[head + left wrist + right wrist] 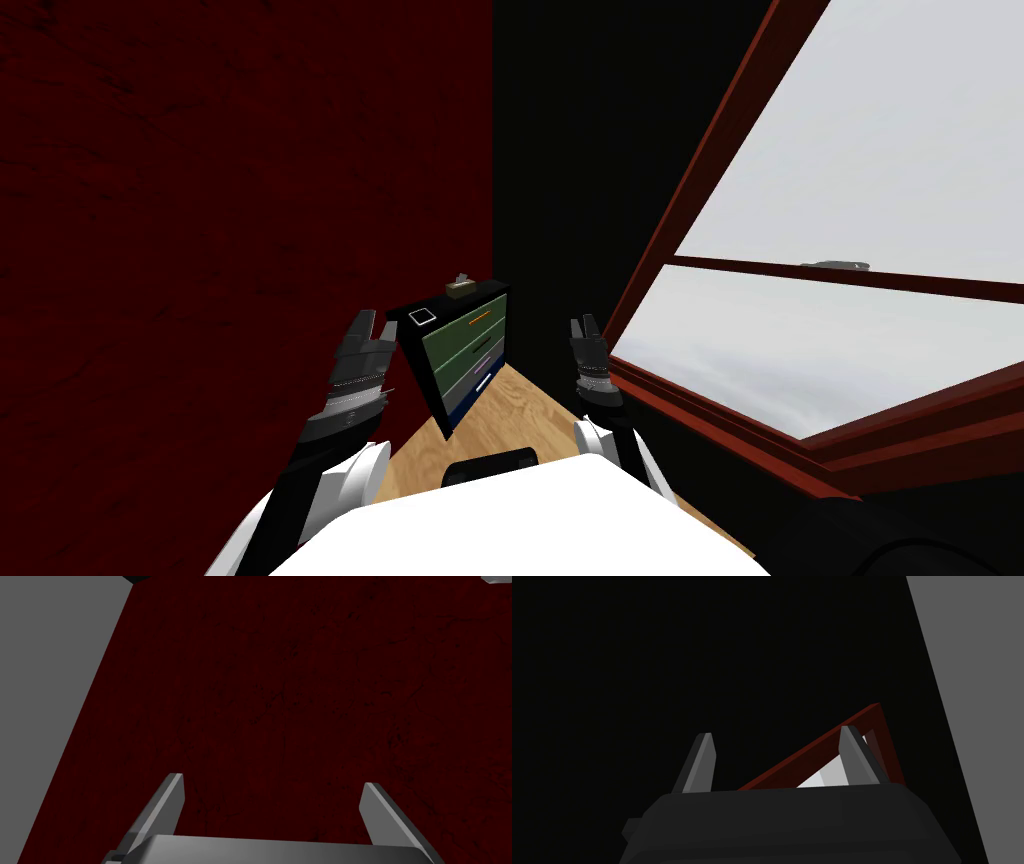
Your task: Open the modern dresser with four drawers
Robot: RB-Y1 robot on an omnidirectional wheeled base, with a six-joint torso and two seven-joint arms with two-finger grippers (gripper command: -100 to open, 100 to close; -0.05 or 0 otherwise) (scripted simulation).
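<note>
A small dark dresser (462, 355) stands ahead on the wooden floor, against the dark red wall. Its front shows stacked drawers, green ones above and a dark blue one lowest, each with a thin coloured handle; all look pushed in. A small tan object (460, 287) and a white-edged square (422, 317) lie on its top. My left gripper (362, 327) is raised left of the dresser, open, nothing between its fingers (167, 803). My right gripper (585, 327) is raised right of the dresser, open and empty, its fingers (701, 762) apart.
A dark red wall (200, 200) runs close along my left. A large window with a red-brown frame (700, 200) slants along my right. A black area (560, 150) lies behind the dresser. Wooden floor (500, 420) leads up to the dresser.
</note>
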